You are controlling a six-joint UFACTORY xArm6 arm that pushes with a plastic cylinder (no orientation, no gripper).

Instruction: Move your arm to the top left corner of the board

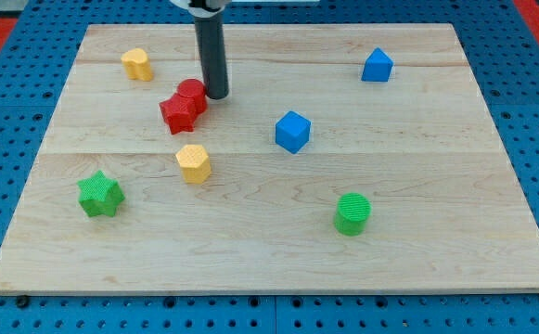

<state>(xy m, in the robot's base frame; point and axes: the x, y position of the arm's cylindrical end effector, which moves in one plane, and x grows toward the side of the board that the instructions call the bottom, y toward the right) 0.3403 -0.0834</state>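
My tip [217, 95] rests on the wooden board [269, 250] in its upper left part, just right of a red cylinder [193, 94] and touching or nearly touching it. A red star [179, 113] sits against the cylinder's lower left. A yellow heart-like block [137, 64] lies to the upper left of my tip, nearer the board's top left corner [89, 28]. The rod rises out of the view's top.
A yellow hexagon-like block [194, 162] lies below the red pair. A green star [99, 195] is at the lower left. A blue cube [292, 131] is at centre, a blue block [377, 66] at upper right, a green cylinder [352, 213] at lower right.
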